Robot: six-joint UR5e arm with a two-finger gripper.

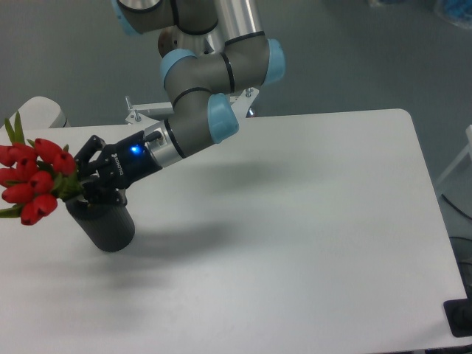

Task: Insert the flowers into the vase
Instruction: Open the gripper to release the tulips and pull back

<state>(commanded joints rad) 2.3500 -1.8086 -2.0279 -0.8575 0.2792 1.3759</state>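
A bunch of red tulips, the flowers (pixel 31 180), leans out to the left over the top of the black cylindrical vase (pixel 105 225) at the table's left side. The buds and green leaves hang beyond the vase's left edge; the stems run toward the vase mouth, and whether they are inside it is hidden by the gripper. My gripper (pixel 87 183), black with a blue light, sits just above the vase mouth and is shut on the flower stems. The arm reaches in from the upper middle.
The white table (pixel 295 221) stretches right and toward the front. A white rounded object (pixel 40 112) stands beyond the table's far left corner. A metal bracket (pixel 144 110) sticks out behind the arm. A dark object (pixel 461 317) sits at the lower right edge.
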